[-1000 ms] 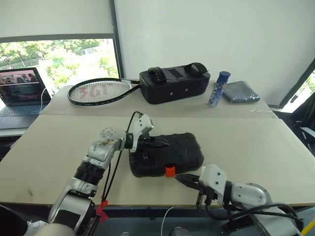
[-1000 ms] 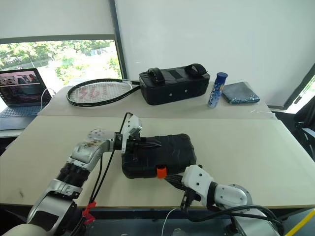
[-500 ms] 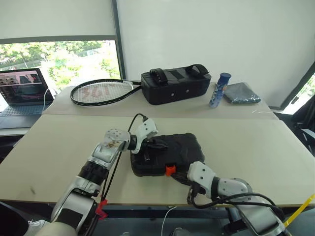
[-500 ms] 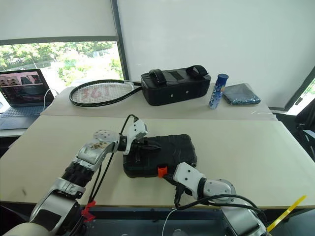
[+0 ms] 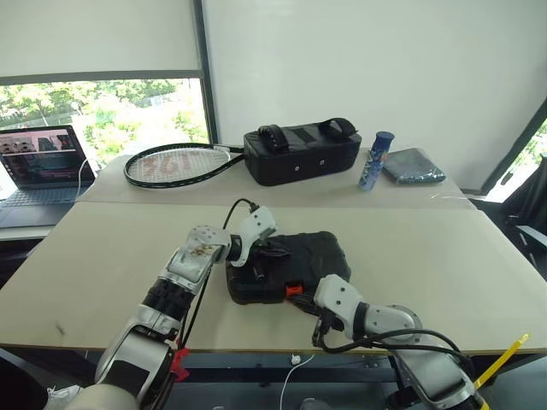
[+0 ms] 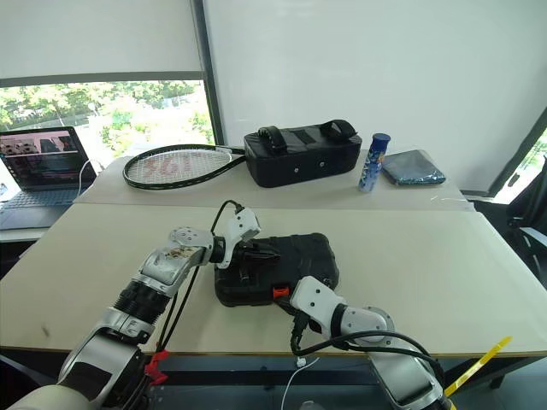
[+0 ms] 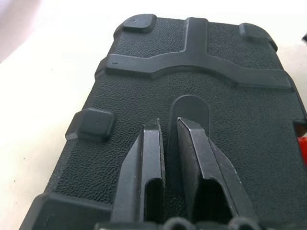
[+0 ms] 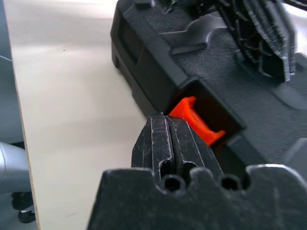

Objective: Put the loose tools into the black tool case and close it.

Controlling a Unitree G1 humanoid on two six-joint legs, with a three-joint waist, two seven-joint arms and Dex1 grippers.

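With its fingers pressed together, the right claw (image 8: 165, 123) sits at the orange latch (image 8: 197, 120) on the front wall of the black tool case (image 5: 286, 266), which lies shut near the tabletop (image 5: 444, 256) front edge. Left claw (image 7: 167, 124), fingers slightly apart, rests on the lid, gripping nothing

both head eyes look down over the same bench (image 5: 479, 256); each wrist eye sits very near the black tool case (image 6: 299, 256).
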